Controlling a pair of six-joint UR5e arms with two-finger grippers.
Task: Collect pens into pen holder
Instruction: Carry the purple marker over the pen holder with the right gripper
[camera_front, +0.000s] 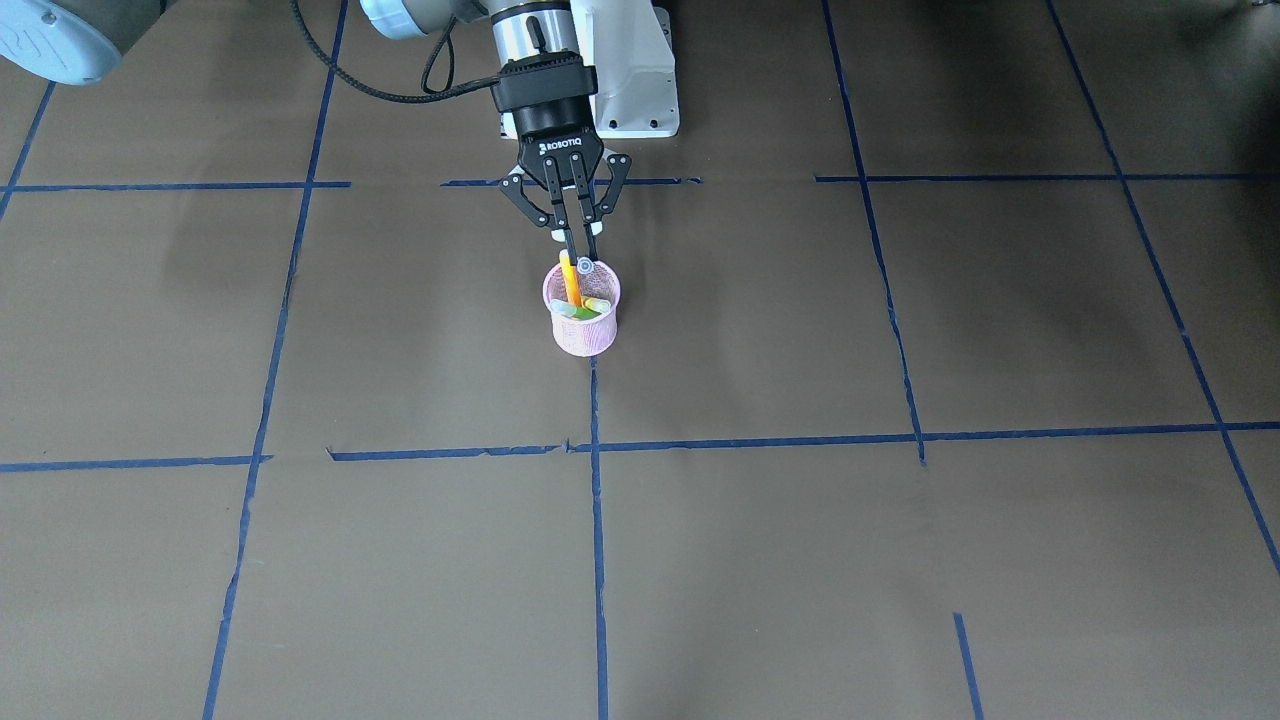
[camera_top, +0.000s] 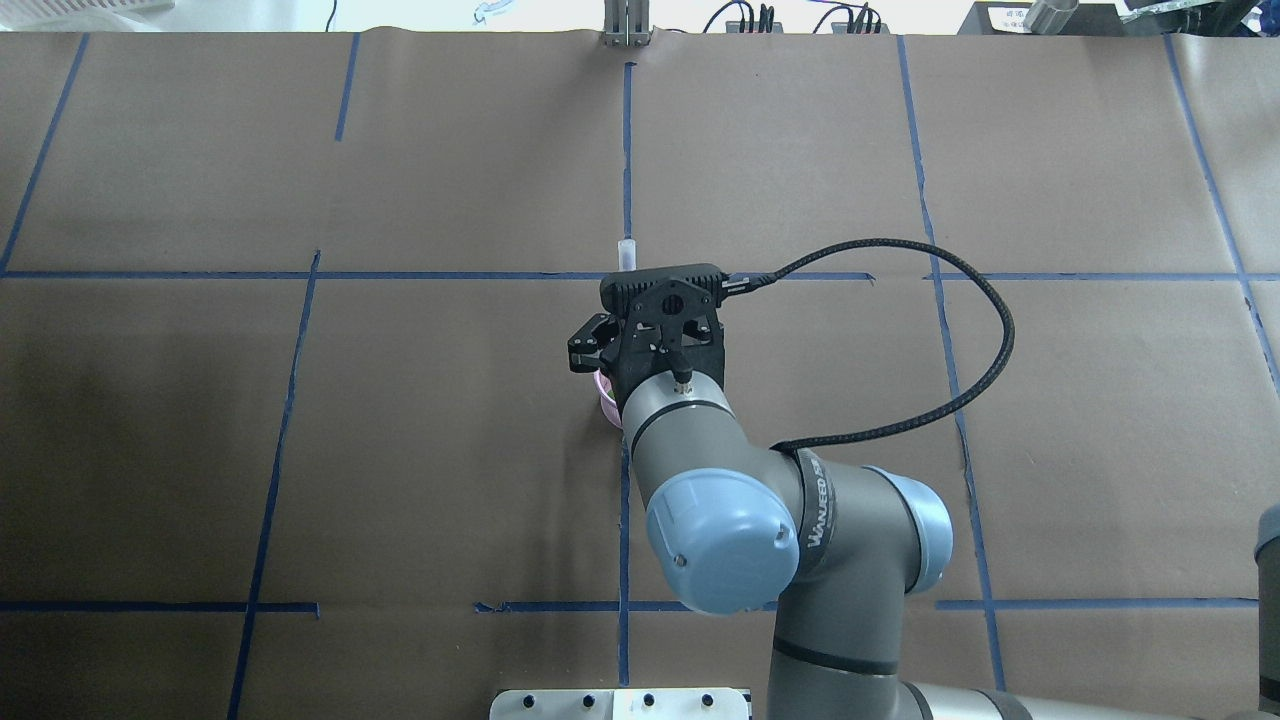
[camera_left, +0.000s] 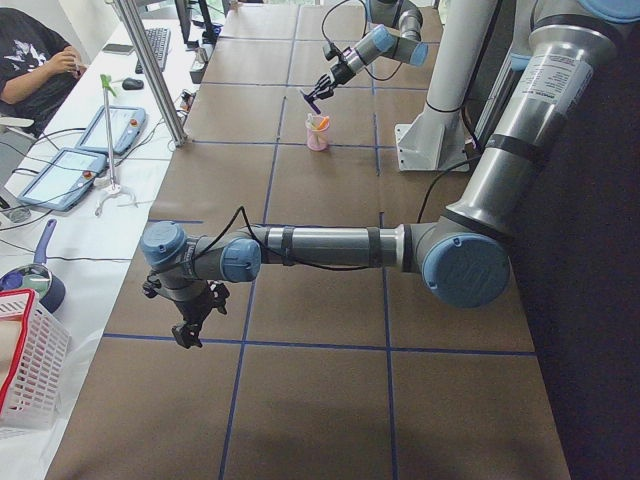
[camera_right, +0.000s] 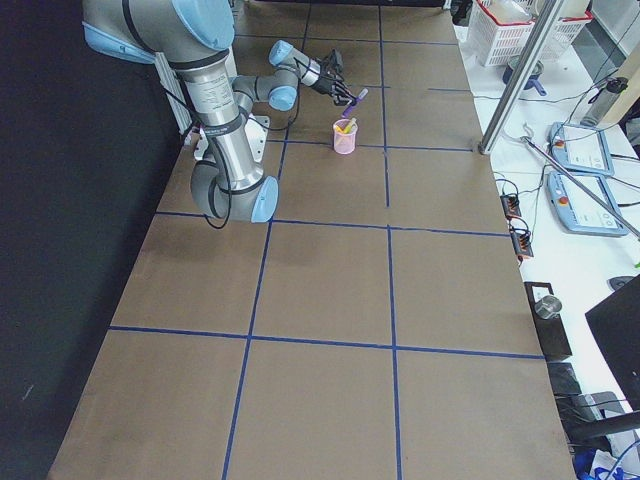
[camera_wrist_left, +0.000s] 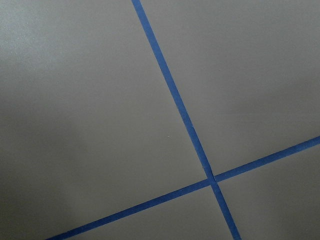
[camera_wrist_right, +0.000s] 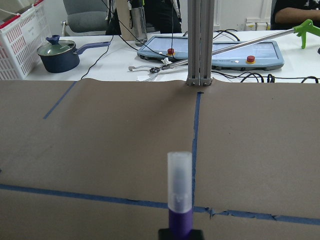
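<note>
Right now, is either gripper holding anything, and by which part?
The right gripper pinches the purple pen by its barrel, cap end free; left gripper: nothing.

Table (camera_front: 900, 560): covered in brown paper, marked into a grid by blue tape lines (camera_front: 597, 520). Front-facing view: pen holder (camera_front: 585, 335) stands upright on the paper, and one tape line ends at its base at 6 o'clock. White mount plate (camera_front: 640, 100) lies near, at its 12 o'clock.
</note>
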